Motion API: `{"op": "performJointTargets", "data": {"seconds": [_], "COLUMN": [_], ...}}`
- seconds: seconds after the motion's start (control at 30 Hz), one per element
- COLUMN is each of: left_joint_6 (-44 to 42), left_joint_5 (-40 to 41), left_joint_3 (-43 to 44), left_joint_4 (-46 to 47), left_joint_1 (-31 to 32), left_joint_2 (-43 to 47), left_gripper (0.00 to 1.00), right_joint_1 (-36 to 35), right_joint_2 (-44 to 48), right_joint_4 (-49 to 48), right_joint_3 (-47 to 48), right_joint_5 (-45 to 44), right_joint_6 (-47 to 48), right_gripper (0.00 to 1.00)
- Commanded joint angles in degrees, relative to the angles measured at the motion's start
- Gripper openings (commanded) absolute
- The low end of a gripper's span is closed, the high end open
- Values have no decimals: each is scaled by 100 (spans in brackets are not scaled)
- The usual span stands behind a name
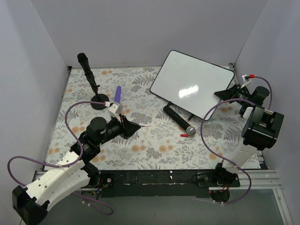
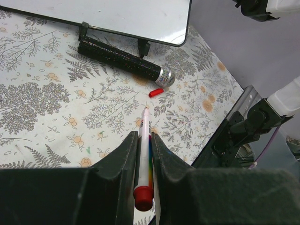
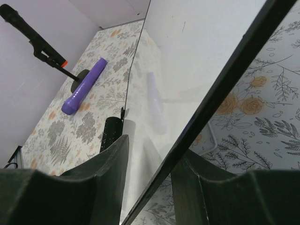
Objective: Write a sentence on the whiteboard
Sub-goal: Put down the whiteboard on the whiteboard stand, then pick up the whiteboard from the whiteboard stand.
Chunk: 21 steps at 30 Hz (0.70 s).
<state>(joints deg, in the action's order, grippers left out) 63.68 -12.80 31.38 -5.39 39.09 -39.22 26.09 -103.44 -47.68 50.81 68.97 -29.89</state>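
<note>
The whiteboard (image 1: 192, 84) lies at the back right, glossy white with a thin black rim; it also appears in the left wrist view (image 2: 117, 14) and the right wrist view (image 3: 187, 61). No sentence shows on its face. My left gripper (image 1: 138, 126) hovers over the middle of the table, shut on a white marker (image 2: 144, 150) with a red end; its bare tip points toward the board. My right gripper (image 1: 225, 92) is at the board's right edge. Its fingers (image 3: 108, 178) straddle the rim, spread apart, one over the white face and one beneath.
A black microphone (image 1: 179, 121) with a silver head lies just in front of the board's near edge. A small red cap (image 1: 184, 135) lies beside it. A purple cylinder (image 1: 118, 94) and a black stand on a round base (image 1: 89, 75) are at the back left. White walls close in the floral table.
</note>
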Motion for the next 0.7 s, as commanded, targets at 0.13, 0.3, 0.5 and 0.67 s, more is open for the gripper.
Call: {"op": "performJointTargets", "data": {"seconds": [0.13, 0.3, 0.5, 0.67], "left_joint_6": [-57, -57, -57, -57], "left_joint_5": [32, 32, 49, 49], "left_joint_3": [-35, -35, -35, -26], "left_joint_4": [38, 38, 20, 29], "left_joint_1": [-24, -24, -24, -24], "left_joint_2": [20, -24, -15, -42], "left_gripper": [0, 0, 0, 0], "right_joint_1": [-297, -429, -438, -420], "right_joint_2": [307, 201, 236, 692], "right_joint_4": [892, 753, -3, -978], "right_joint_3": [500, 658, 474, -26], "right_joint_5": [-533, -604, -481, -375], "right_joint_6": [616, 379, -166, -544], "right_gripper": [41, 28, 2, 1]}}
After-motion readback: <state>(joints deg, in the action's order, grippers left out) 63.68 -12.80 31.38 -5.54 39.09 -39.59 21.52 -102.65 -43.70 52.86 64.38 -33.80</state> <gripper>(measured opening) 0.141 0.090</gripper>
